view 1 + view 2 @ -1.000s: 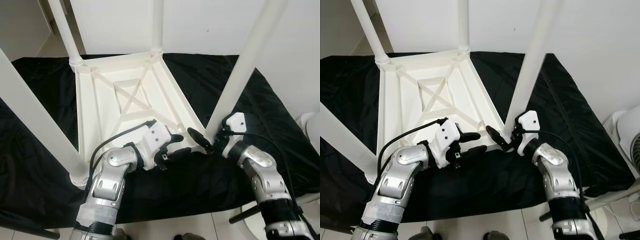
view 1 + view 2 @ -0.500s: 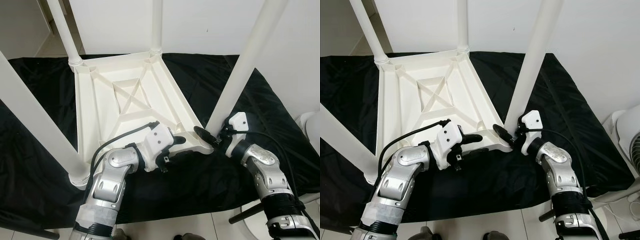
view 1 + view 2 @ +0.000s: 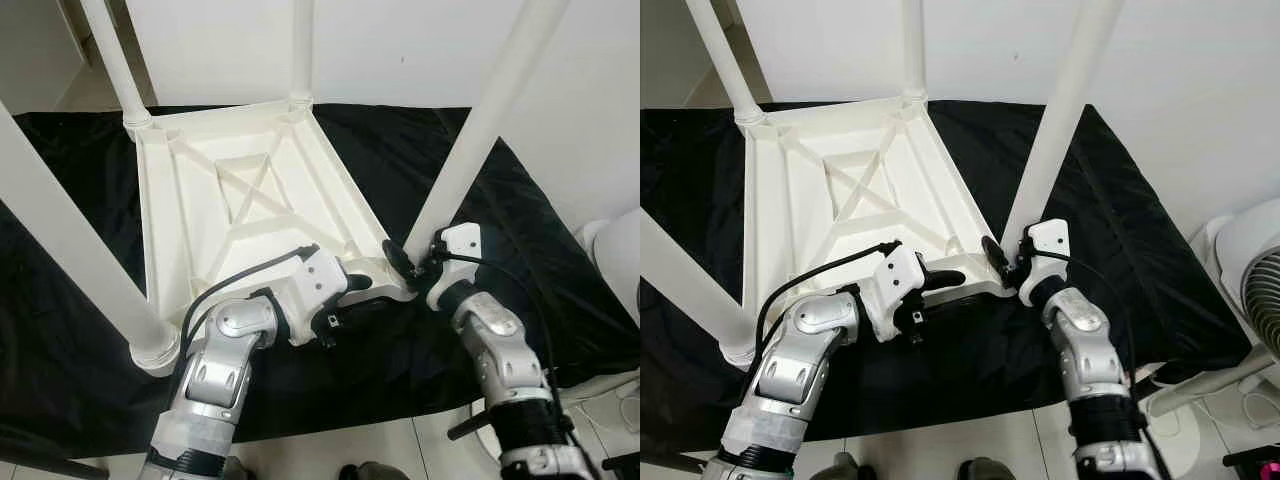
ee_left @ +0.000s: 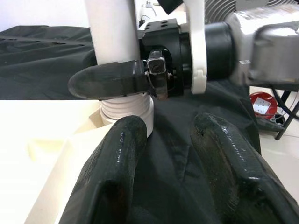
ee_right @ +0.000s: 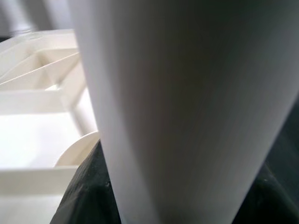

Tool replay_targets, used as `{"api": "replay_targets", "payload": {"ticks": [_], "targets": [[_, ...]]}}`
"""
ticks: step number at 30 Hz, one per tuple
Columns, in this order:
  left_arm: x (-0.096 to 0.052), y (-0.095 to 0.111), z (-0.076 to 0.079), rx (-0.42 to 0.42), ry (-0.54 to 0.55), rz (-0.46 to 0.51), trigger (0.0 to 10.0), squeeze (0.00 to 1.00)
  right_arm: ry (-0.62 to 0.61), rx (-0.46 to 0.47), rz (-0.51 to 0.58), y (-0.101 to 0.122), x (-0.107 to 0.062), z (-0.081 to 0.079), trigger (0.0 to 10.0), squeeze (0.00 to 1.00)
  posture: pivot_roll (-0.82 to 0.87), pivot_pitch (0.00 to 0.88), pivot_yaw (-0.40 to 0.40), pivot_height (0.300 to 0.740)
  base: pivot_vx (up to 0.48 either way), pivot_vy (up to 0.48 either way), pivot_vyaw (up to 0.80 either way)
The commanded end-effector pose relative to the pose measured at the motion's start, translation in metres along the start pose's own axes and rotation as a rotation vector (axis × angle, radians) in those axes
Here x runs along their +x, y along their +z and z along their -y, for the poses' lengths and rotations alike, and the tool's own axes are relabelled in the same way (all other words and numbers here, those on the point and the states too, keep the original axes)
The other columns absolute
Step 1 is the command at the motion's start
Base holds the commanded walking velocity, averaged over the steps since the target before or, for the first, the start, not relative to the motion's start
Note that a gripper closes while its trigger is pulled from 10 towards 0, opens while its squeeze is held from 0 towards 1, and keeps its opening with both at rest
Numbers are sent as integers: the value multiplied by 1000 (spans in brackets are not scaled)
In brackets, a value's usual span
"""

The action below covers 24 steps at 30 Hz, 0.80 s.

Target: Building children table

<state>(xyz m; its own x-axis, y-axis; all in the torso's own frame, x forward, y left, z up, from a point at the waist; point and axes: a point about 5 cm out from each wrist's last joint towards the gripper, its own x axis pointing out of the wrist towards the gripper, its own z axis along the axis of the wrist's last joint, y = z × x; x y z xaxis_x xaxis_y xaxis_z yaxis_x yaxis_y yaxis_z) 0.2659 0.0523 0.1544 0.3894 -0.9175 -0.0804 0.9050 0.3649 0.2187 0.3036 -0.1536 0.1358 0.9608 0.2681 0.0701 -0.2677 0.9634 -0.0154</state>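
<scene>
A black cloth [image 3: 560,250] covers the low surface in front of a white wall, and on it you see the white children table [image 3: 240,200] lying upside down with its four legs pointing up.

In the left eye view your left arm is bent at the elbow and reaches forward to the near edge of the tabletop. The left gripper [image 3: 375,297] is open, with its two fingers apart at the table edge near the corner. Your right arm comes up from below on the right, with the wrist turned inward. The right gripper [image 3: 405,262] stands at the base of the near right leg [image 3: 470,140] — one black finger curves around the front of it.

In the right eye view a white fan [image 3: 1250,270] stands on the floor at the right, beside the cloth.

In the left wrist view the two left fingers [image 4: 117,158] are apart, and beyond them a right finger [image 4: 110,81] presses on the leg just above its threaded collar.

In the right wrist view the leg is very close and blurred — the fingers hold it on both sides.
</scene>
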Motion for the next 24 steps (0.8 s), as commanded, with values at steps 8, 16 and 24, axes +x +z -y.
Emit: {"api": "replay_targets", "payload": {"ticks": [8, 16, 24], "targets": [[-3, -1, -9, -12, 183, -8, 10000, 0, -278, 48, -26, -4, -11, -26, 10000, 0, -95, 84, 6, 740, 0, 0, 0], [-3, 1, -12, -10, 191, -2, 10000, 0, -283, 36, 4, 2, -11, -38, 10000, 0, -95, 84, 7, 740, 0, 0, 0], [-1, 1, -13, -7, 190, 0, 10000, 0, -268, 46, 12, 2, -15, -34, 10000, 1000, -102, 79, 7, 740, 0, 0, 0]]}}
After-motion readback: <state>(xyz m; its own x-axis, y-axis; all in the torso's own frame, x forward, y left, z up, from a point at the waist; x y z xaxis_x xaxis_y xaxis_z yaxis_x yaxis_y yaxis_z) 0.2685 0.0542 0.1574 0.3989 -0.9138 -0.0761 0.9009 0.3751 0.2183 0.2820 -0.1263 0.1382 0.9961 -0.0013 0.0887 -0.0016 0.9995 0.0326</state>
